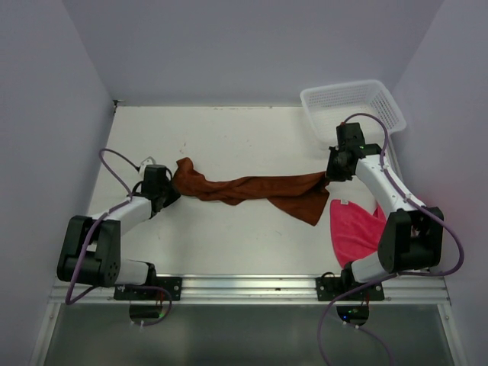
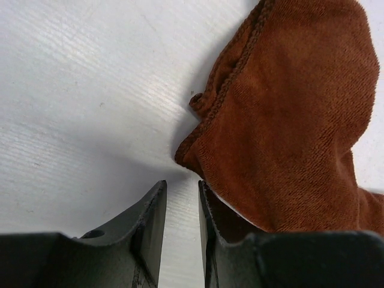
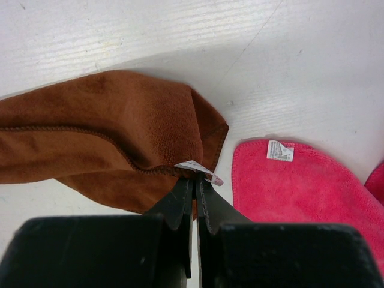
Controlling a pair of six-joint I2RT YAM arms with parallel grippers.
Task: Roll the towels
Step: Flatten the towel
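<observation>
Across the middle of the white table (image 1: 229, 145), the long rust-brown terry cloth towel (image 1: 244, 188) lies stretched and twisted like a rope between the two arms. The right gripper (image 3: 195, 180) is clenched on its right corner, just at a small white label (image 3: 198, 168). The left gripper (image 2: 183, 186) is at the other end, but its jaws stand a little apart with bare table showing between them. The cloth only touches the outer side of one finger, so I judge that it grasps nothing. The bright pink terry cloth towel (image 1: 354, 229) lies flat near the right arm's base, partly hidden by that arm.

The risk, I think, is on the left side. If the left gripper closes where it is, it may catch only air or a thin hem. A pull from the right arm would then drag the whole towel sideways instead of spreading it. A towel rolled while so twisted would also make a loose, uneven bundle.

The table surface is matt white with faint scuff marks. Plain pale walls (image 1: 252, 46) close it on three sides. A white plastic mesh basket (image 1: 354, 107) stands in the far right corner.
</observation>
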